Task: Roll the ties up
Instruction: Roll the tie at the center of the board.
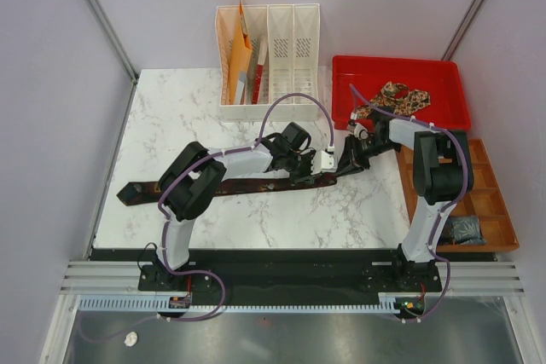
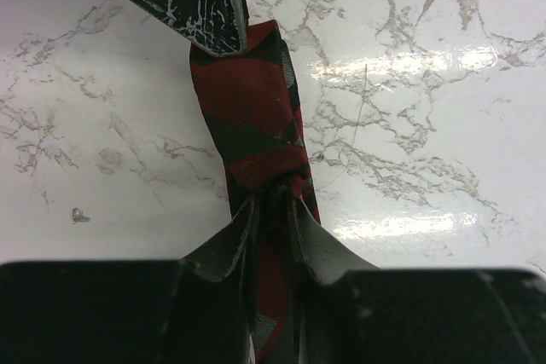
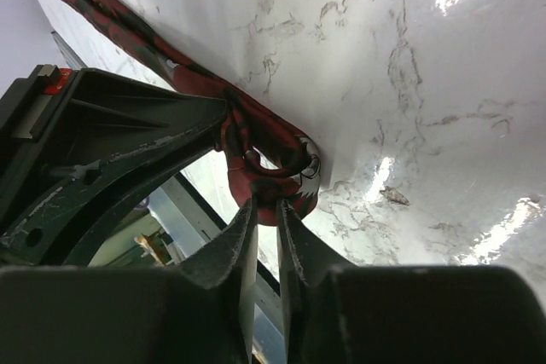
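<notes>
A dark maroon tie (image 1: 247,185) lies across the marble table (image 1: 171,125) from left to right. Its right end is curled into a small roll (image 3: 273,164). My left gripper (image 1: 305,172) is shut on the tie just behind that roll, and the fabric (image 2: 256,117) bunches between its fingers (image 2: 235,240). My right gripper (image 1: 345,164) meets it from the right, its narrow jaws pinching the rolled end (image 3: 266,202). A tan paisley tie (image 1: 401,98) lies loose in the red bin (image 1: 392,60).
A white file holder (image 1: 294,53) with orange folders (image 1: 239,53) stands at the back of the table. A wooden compartment tray (image 1: 490,198) at the right edge holds a dark object (image 1: 467,228). Grey walls close in both sides.
</notes>
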Motion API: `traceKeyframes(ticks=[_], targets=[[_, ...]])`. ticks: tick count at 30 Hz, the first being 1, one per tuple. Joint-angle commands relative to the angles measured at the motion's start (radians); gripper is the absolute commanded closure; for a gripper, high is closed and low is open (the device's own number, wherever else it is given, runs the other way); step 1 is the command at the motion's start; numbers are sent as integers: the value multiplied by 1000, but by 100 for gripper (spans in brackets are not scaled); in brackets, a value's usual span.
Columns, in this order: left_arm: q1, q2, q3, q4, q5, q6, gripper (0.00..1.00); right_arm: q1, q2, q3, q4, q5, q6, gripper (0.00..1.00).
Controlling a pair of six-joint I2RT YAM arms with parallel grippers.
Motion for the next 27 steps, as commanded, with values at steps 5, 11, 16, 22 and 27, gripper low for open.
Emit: traceKeyframes(ticks=[5,11,16,22,27], targets=[[-11,38,21,-46,-23,30,91,15,-24,-2,10,-34,21,65],[-11,43,28,-47,-23,30,91,22,-13,-3,-7,34,2,47],[-11,44,29,-49,-25,30,91,35,-10,3,-17,44,-10,61],[-12,46,32,-49,-23,28,91,38,-45,10,-21,3,-6,94],[-11,46,34,-51,-26,28,91,54,-76,4,4,-64,53,100]])
